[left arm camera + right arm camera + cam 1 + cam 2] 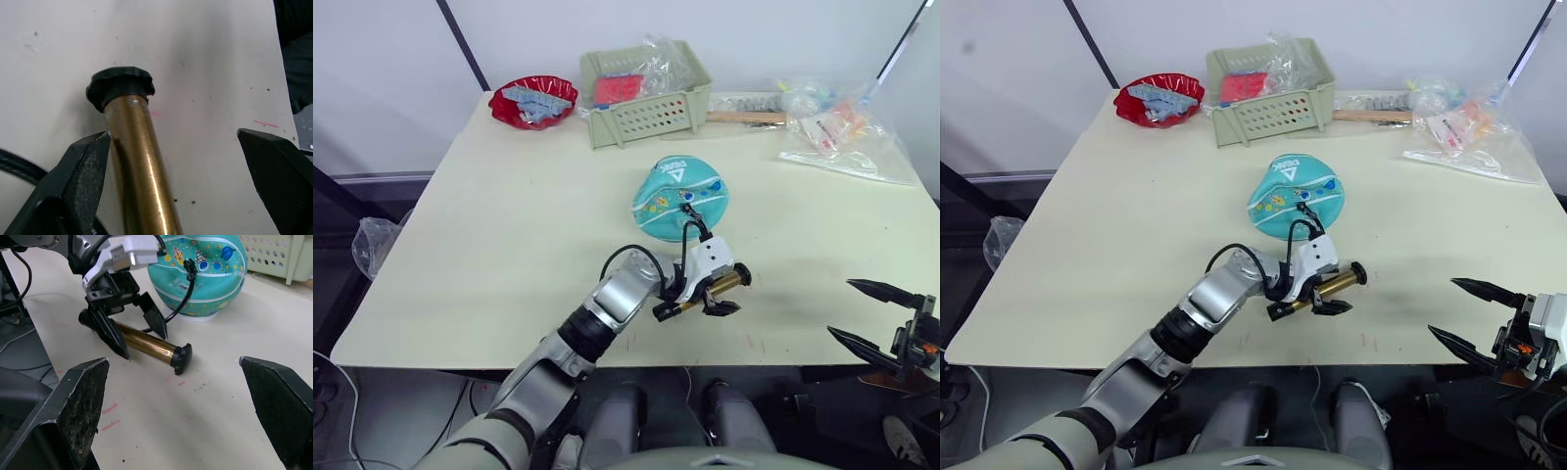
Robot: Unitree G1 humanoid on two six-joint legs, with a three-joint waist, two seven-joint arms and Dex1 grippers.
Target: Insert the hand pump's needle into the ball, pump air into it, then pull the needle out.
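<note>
Your left claw [134, 325] straddles the pump [146, 345], fingers spread, hose already at the ball [205, 274]; clench next, right claw [867, 313] idle and spread.

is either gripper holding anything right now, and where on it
Nothing is held. The left gripper is open, straddling the pump at its brass barrel on the table; the right gripper is open and empty.

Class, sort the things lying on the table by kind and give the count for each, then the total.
Balls: 1, the teal ball
Pumps: 1, the brass hand pump
Baskets: 1, green basket
Bowls: 1, red bowl
Clear plastic bags: 1, plastic bag
Wooden-handled tools: 1, wooden tool
Total: 6
</note>
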